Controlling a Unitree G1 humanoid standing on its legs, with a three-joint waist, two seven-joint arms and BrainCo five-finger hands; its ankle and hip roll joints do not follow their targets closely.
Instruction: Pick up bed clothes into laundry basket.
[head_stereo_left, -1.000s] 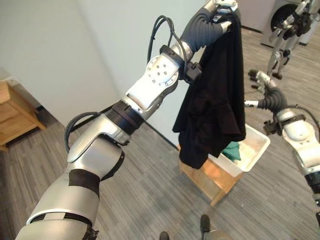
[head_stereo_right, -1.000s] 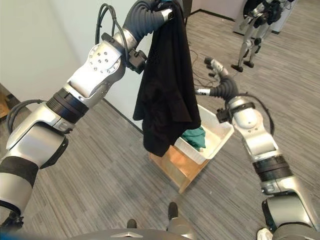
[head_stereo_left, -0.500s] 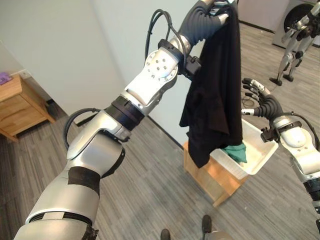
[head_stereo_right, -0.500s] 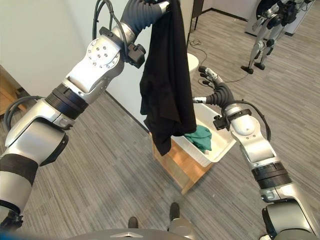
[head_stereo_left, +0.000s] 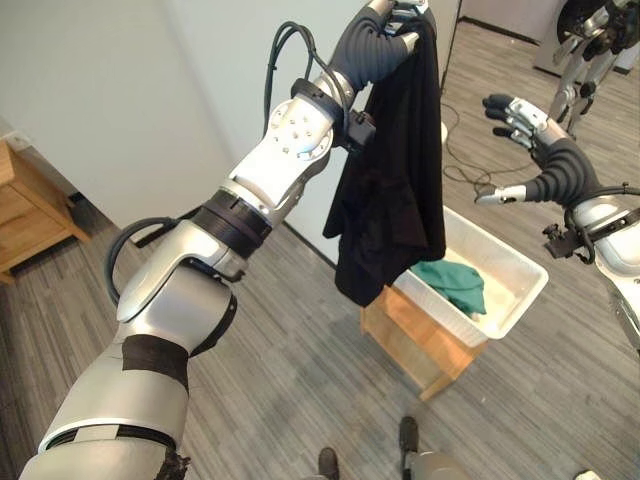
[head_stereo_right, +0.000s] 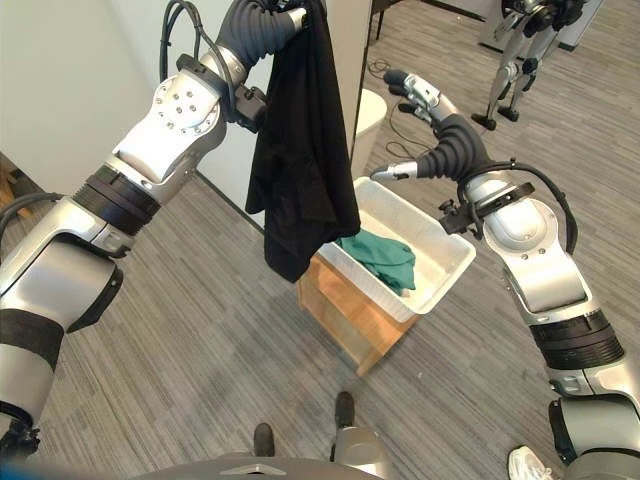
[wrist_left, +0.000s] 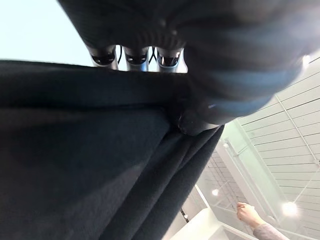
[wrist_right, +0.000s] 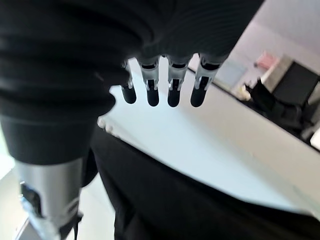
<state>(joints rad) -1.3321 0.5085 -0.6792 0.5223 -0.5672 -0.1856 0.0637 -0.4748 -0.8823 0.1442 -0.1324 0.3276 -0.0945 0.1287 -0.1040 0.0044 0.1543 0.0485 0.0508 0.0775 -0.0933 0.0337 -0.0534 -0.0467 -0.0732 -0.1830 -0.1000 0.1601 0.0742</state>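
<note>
Robot hand on the left (head_stereo_left: 400, 14) is raised high, its fingers curled round the top edge of a black, soft cloth garment (head_stereo_left: 395, 180) that hangs down in long limp folds. The lower hem of the garment dangles just beside the near-left rim of a white rectangular plastic laundry basket (head_stereo_left: 525, 300), not yet inside it. The basket rests on a low wooden stool (head_stereo_left: 420, 345) standing on the grey striped floor (head_stereo_left: 280, 380), and a crumpled green cloth (head_stereo_left: 455, 285) already lies in it.

The garment looks light and floppy; it will sag and swing, and it drapes wherever it is let go, so a pinch at the top edge seems enough, though a loose fold could catch on the basket's rim.

The left arm stretches up and forward, elbow bent, wrist above the cloth. The right robot hand (head_stereo_right: 425, 100) is lifted over the far side of the basket, fingers spread and empty, thumb apart, well clear of the garment.
</note>
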